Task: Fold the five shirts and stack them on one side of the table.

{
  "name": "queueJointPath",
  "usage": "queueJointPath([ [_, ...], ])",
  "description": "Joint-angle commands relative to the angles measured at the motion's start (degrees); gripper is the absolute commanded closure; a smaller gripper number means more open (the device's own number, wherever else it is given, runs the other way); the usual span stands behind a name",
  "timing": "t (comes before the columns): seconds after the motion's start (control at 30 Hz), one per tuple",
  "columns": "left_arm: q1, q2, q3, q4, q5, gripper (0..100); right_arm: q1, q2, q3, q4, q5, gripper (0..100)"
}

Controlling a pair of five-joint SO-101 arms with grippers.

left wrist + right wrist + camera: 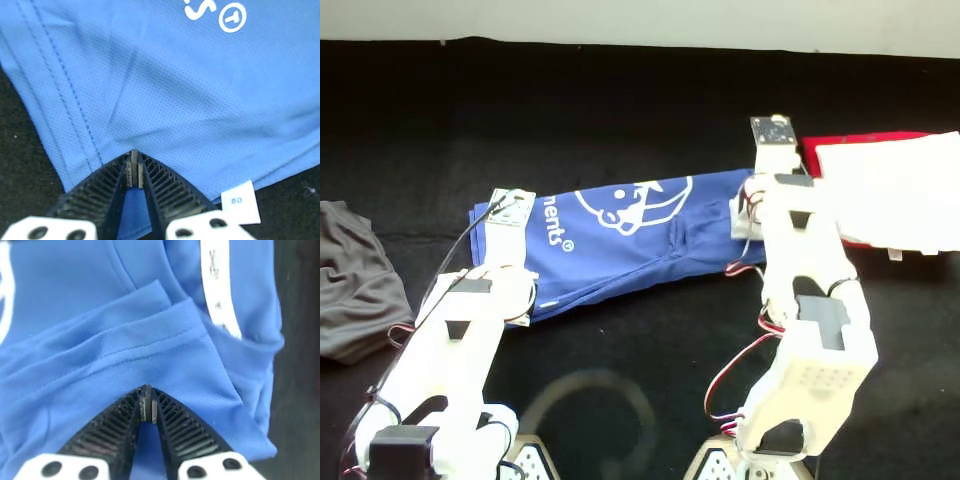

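Blue shirt: you have the blue shirt (630, 235) lying across the middle of the table (620, 90). It is folded lengthwise into a long band with its white print facing up. One end lies under your left arm and the other under your right arm.

Left end effector: your left end effector (134, 157) is pinched closed on the blue shirt near its hem corner. The fingertips meet, the cloth puckers at the tips, and a strip of blue shows between the jaws further back.

White tag: a small white tag (240, 202) sticks out from the shirt's edge just beside that grip and rests on the dark table.

Right end effector: your right end effector (147, 392) is also closed on the blue shirt, at the opposite end. Its tips are pressed together on a layered fold with a stitched seam, and blue fabric shows between the jaws.

White strip: a white strip (217, 290) runs along the shirt near your right grip, close to the cloth's edge.

Grey shirt: a grey shirt (355, 280) lies crumpled at the left edge of the table, well apart from the blue one.

White shirt: a white shirt (900, 190) lies flat on the right side of the table, near your right arm.

Red shirt: a red shirt (850, 145) lies underneath the white one and shows along its far and near edges.
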Motion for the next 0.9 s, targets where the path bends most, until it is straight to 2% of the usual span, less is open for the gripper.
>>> queueJointPath([
  [0.0,-0.75,-0.22,-2.24,1.23,-0.09,99,1.01,-9.19,-3.30,5.32,0.35,99.2],
  [0.2,-0.92,-6.20,-22.29,25.85,0.26,99,0.57,-25.19,-2.86,11.12,0.35,99.2],
  [0.27,-2.77,-7.60,-28.62,30.59,0.26,99,0.75,-28.26,-2.86,15.52,0.53,99.2],
  [0.33,-5.23,-6.02,-33.01,32.70,0.09,98,1.01,-30.81,-2.77,20.18,0.70,99.2],
  [0.4,-8.31,-1.71,-35.30,32.70,0.18,93,1.27,-33.27,-2.15,23.52,0.79,99.2],
  [0.57,-10.86,16.40,-44.00,35.78,0.35,77,1.71,-41.80,8.75,22.64,0.79,99.2],
  [0.73,-12.18,28.00,-54.73,41.41,0.35,79,2.68,-49.10,25.10,16.57,0.79,99.2],
  [0.87,-14.90,32.40,-60.00,41.32,-0.26,79,5.67,-55.25,33.63,14.90,0.88,99.2],
])
